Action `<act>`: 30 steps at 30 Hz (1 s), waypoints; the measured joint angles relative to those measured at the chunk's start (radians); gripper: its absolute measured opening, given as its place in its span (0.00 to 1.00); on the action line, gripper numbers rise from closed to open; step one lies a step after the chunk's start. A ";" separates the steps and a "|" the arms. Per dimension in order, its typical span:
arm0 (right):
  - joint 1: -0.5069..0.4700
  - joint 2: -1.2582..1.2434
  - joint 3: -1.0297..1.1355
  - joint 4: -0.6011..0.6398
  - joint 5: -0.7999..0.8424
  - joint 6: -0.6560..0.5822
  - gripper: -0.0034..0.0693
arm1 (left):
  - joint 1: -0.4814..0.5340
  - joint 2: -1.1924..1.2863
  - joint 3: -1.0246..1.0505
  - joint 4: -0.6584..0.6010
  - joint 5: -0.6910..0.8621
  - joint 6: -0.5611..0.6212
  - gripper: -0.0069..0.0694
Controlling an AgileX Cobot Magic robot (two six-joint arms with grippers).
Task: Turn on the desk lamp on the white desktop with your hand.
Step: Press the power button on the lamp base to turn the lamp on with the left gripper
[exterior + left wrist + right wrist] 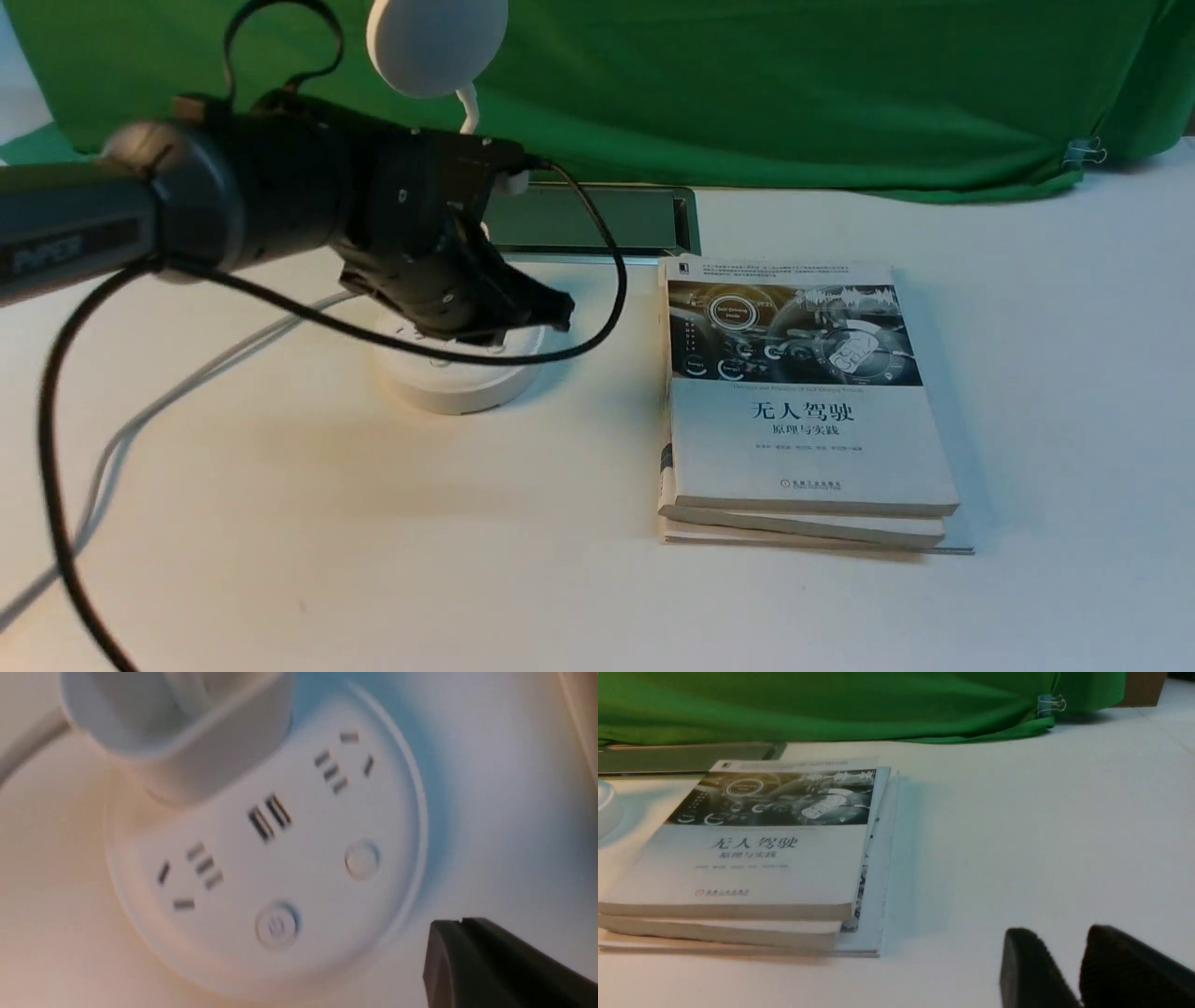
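The left hand (551, 313), a black gripper on a dark grey arm, hangs low over the round base of the one desk lamp (457, 387), its tip above the base's right part. Its jaws are almost closed: the front view shows them as one dark mass, and the left wrist view catches a single dark finger (490, 961) just beside the base's rim. It grips nothing that shows, and I cannot tell whether it touches the base.

The lamp stands on the white desktop (373, 523), left of centre and just in front of the one metal-framed cable slot (579, 219). Its disc head (434, 42) rises above the arm on a thin neck (467, 103). The base top carries two buttons, one plain (362, 858) and one with a power mark (277, 926), two groups of socket slots, and one pair of narrow slots (268, 816) between them. One cup-shaped holder (187, 732) sits at its far edge. A white cord (233, 350) trails off to the left.

To the right of the lamp lies a stack of three books (803, 439), two thick and one thin beneath. A green cloth (794, 84) runs along the back, with one binder clip (1083, 151).

The right gripper (1064, 933) shows two black fingertips (1027, 966) partly apart, empty, low over bare desktop right of the books
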 joint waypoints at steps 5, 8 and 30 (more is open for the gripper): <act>0.000 0.000 0.000 0.000 0.000 0.000 0.38 | 0.000 0.079 -0.043 0.081 -0.036 -0.052 0.13; 0.000 0.000 0.000 0.000 0.000 0.000 0.38 | 0.001 0.108 -0.044 0.120 -0.043 -0.082 0.13; 0.000 0.000 0.000 0.000 0.000 0.000 0.38 | 0.010 0.119 0.002 0.097 -0.130 -0.141 0.13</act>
